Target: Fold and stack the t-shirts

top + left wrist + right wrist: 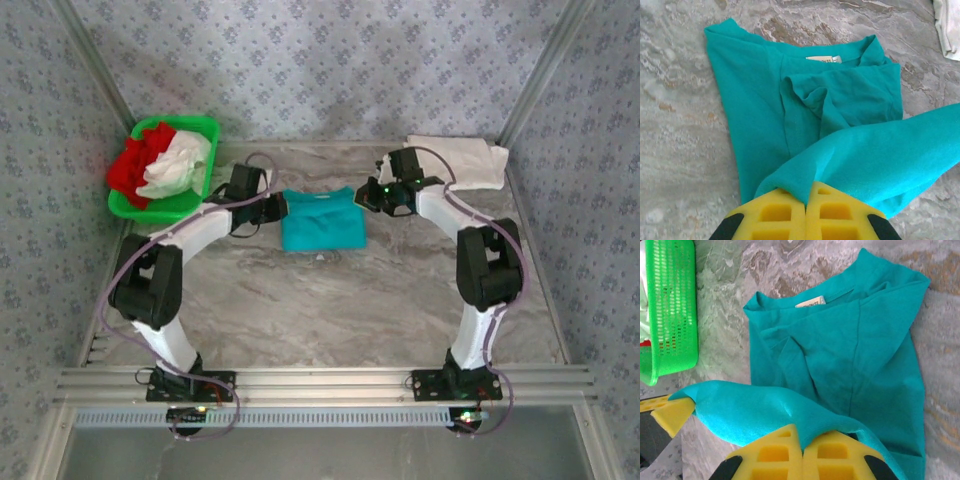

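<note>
Two hands, left hand (806, 200) and right hand (802, 440), clamped on one teal shirt (322, 222); one white shirt (465, 160) at far-right corner, open bench (330, 300) nearer.

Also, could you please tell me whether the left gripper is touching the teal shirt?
Touching. The left wrist view shows the left gripper shut on a raised fold of the teal shirt, with the cloth pinched at its tips.

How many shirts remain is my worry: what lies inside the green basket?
A crumpled white t-shirt and a red t-shirt lie in the green basket; anything beneath them is covered.
</note>
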Available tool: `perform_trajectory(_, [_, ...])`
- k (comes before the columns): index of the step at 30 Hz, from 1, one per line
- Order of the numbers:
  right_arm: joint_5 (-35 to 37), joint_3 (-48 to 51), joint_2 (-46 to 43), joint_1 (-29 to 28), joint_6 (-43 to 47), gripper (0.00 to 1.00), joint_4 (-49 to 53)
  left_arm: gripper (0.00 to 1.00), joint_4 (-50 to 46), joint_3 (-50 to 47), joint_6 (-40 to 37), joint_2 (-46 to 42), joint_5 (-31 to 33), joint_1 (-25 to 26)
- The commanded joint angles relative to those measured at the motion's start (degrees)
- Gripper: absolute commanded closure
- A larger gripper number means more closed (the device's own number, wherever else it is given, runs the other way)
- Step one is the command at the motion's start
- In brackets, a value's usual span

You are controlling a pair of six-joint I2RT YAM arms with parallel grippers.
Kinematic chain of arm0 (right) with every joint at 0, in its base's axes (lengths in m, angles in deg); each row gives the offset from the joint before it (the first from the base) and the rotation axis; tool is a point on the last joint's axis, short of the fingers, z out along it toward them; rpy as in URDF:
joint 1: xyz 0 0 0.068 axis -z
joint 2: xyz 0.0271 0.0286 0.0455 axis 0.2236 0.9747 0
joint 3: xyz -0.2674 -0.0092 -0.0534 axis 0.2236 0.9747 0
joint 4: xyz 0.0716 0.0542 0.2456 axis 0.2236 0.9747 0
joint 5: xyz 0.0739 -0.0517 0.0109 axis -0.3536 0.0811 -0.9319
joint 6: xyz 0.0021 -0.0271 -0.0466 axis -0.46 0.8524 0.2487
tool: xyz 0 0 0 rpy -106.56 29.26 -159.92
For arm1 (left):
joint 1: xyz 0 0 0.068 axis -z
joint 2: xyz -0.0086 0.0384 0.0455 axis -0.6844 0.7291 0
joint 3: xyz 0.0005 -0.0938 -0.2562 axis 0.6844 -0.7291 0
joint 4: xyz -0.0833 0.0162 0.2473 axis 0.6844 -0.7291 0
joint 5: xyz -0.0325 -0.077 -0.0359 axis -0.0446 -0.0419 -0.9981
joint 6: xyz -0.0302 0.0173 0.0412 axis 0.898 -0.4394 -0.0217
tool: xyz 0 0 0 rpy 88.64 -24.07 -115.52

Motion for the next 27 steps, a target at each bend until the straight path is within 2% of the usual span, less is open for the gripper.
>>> perform_trajectory(1, [-0.06,-4.38,1.92,1.11,0.86,1.00,2.29,1.00,-2.15,5.32,-3.32,0.78,-1.29,-0.94])
perform_trajectory(6, [0.93,-0.07,-4.47,1.38,1.42,1.00,2.11,1.00,-1.70,3.16,-2.49,-2.46,-1.91,-0.02])
perform_trajectory(12, [0.17,15.78,-15.25,0.12,0.69,1.00,-1.22,1.00,1.73,-11.90,1.28,-12.03,0.37,3.11])
perform_trajectory(16, [0.89,28.26,-24.46,-2.68,0.27,1.00,-3.62,1.00,1.14,-23.37,3.92,-22.85,8.85,9.86])
perform_trajectory(19, [1.99,35.12,-32.41,-4.93,-0.68,1.00,-3.94,1.00,-0.51,-28.31,7.89,-29.34,11.14,14.52])
perform_trajectory(21, [2.84,37.74,-37.68,-5.68,-0.99,1.00,-3.28,1.00,-2.35,-29.19,9.30,-33.06,12.49,16.66])
perform_trajectory(24, [5.26,37.35,-43.08,-5.74,-0.71,1.00,-0.58,1.00,-6.58,-26.99,8.39,-36.72,15.96,17.24])
perform_trajectory(25, [5.78,36.23,-43.27,-5.48,-0.18,1.00,0.25,1.00,-6.86,-25.92,7.14,-37.07,17.45,17.05])
perform_trajectory(27, [5.31,33.55,-41.08,-4.36,0.84,1.00,0.87,1.00,-5.20,-24.01,5.24,-35.93,16.18,15.12])
